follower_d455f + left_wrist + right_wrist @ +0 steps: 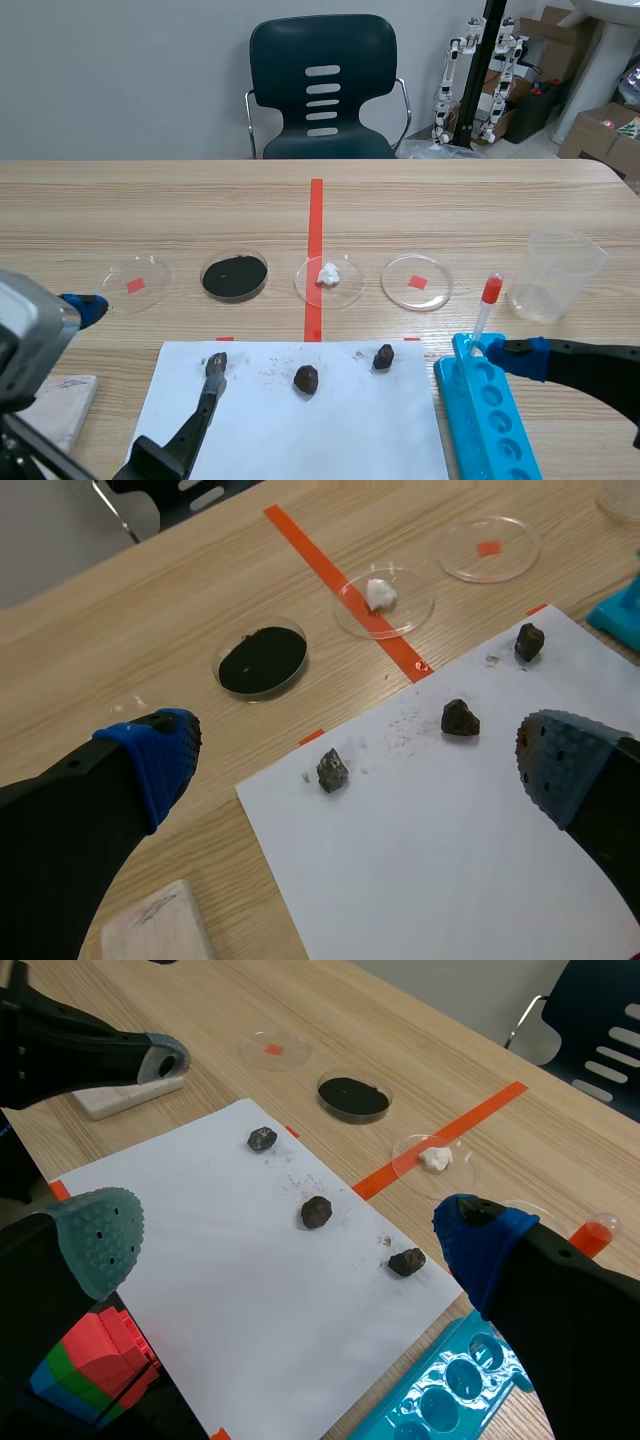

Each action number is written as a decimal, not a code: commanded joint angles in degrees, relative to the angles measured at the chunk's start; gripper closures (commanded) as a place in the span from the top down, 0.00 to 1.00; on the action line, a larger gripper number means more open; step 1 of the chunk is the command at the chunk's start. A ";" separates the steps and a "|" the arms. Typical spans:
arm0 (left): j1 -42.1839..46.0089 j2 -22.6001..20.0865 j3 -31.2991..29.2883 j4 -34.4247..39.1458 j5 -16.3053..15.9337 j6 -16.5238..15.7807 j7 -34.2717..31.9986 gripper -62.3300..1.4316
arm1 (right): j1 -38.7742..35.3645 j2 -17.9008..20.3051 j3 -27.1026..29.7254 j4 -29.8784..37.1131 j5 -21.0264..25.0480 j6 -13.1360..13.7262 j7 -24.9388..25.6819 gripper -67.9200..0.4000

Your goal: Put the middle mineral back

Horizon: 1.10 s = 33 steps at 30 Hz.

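A: Where is the middle mineral (306, 379)?
B: On the white paper (300, 435), near its far edge.
A: And the fingers?
B: The left fingers (150, 765) and the right fingers (482, 1250) are apart, beside the paper, holding nothing.

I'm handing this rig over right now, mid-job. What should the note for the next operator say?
Left gripper: open, empty, at the edge of the paper, near the left rock.
Right gripper: open, empty, by the blue rack.
Middle rock: lies loose on the paper between the left rock and the right rock; no finger touches it.
Done: the middle rock is back on the paper.
Left: only to draw the left gripper away.
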 commanded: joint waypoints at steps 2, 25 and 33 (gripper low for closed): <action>1.60 0.13 0.74 1.46 2.51 -0.07 -1.66 1.00 | 0.04 -0.17 0.48 1.29 0.61 -0.22 1.07 0.89; 1.64 0.13 0.81 1.55 2.43 -0.07 -1.14 1.00 | 0.04 -0.17 0.48 1.29 0.61 -0.22 1.07 0.89; 1.64 0.13 0.81 1.55 2.43 -0.07 -1.14 1.00 | 0.04 -0.17 0.48 1.29 0.61 -0.22 1.07 0.89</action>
